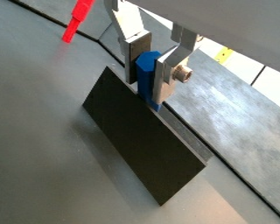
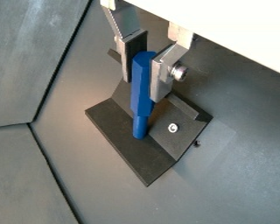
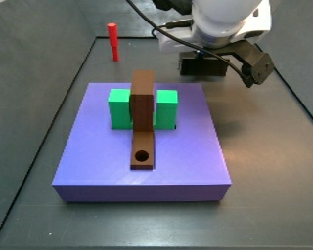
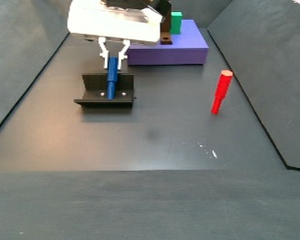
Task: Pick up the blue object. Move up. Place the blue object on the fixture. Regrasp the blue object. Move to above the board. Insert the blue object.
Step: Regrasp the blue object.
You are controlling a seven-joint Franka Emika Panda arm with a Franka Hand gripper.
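Blue object (image 2: 142,96) upright between pincer (image 2: 149,61) fingers; fixture (image 2: 143,133) base visible there.

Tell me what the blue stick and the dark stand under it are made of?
The blue object, standing upright on the fixture between the end effector fingers, looks like smooth matte plastic: even colour, soft shine. The fixture looks like dark matte metal or plastic, with a small screw; I can't tell which.

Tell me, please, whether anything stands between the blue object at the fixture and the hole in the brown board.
The upright brown block and the green blocks do. The claw has the blue object between its fingers, upright on the fixture. The board lies on the purple slab, its hole uncovered; the green blocks flank its far end.
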